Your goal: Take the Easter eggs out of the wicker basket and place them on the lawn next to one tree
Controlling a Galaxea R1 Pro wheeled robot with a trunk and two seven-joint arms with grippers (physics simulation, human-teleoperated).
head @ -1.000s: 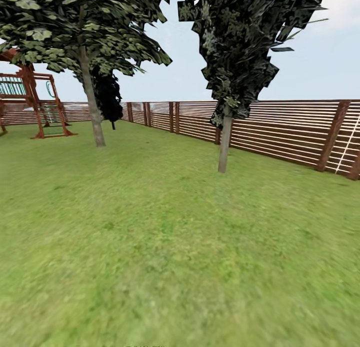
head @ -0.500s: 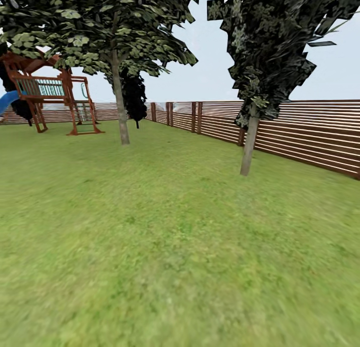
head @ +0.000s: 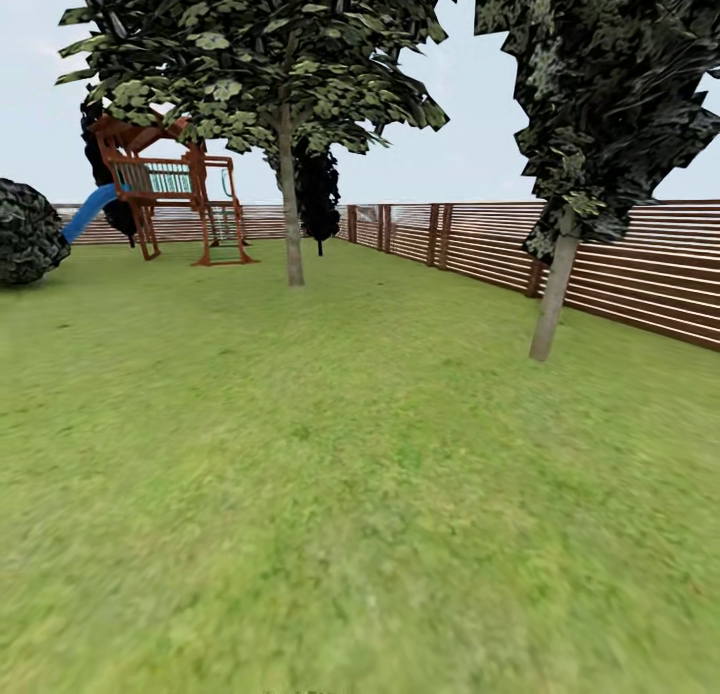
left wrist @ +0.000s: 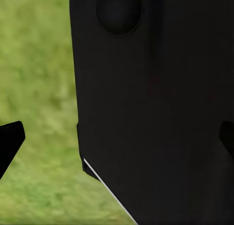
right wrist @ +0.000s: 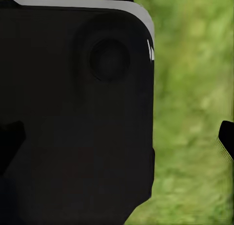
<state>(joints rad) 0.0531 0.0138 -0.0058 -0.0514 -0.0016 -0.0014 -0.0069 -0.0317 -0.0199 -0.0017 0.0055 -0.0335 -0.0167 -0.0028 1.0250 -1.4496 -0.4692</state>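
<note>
Head view, left to right: a rounded near-black shrub [head: 28,232] is seen at the left edge, then a red-brown wooden play frame with a blue slide [head: 165,199] at the far end of the yard, then a thin-trunked tree with mottled dark-green foliage [head: 291,214], a smaller near-black tree [head: 318,189] behind it, a brown horizontal-slat wooden fence [head: 620,269] running along the right, and a second thin-trunked tree with near-black foliage [head: 553,299] standing just inside that fence. The wide mottled green lawn [head: 330,494] is spread across the whole foreground, bare of eggs and basket as far as can be made out. Task progress is judged as early or mid-transit: no egg is seen laid beside any trunk, so no placement can be confirmed, and the wicker basket with its eggs is taken to lie somewhere beyond these frames; its place cannot be told. Finding the basket, lifting out three eggs and setting them by one tree are all judged as left to do. In the left wrist view the left pincer [left wrist: 117,137] is shown with dark fingertips at opposite edges, spread wide, nothing gripped; a large black robot body panel [left wrist: 156,108] is seen beyond them, over grass. In the right wrist view the right pincer [right wrist: 117,137] is likewise spread wide and empty, facing a similar black panel [right wrist: 78,113].
</note>
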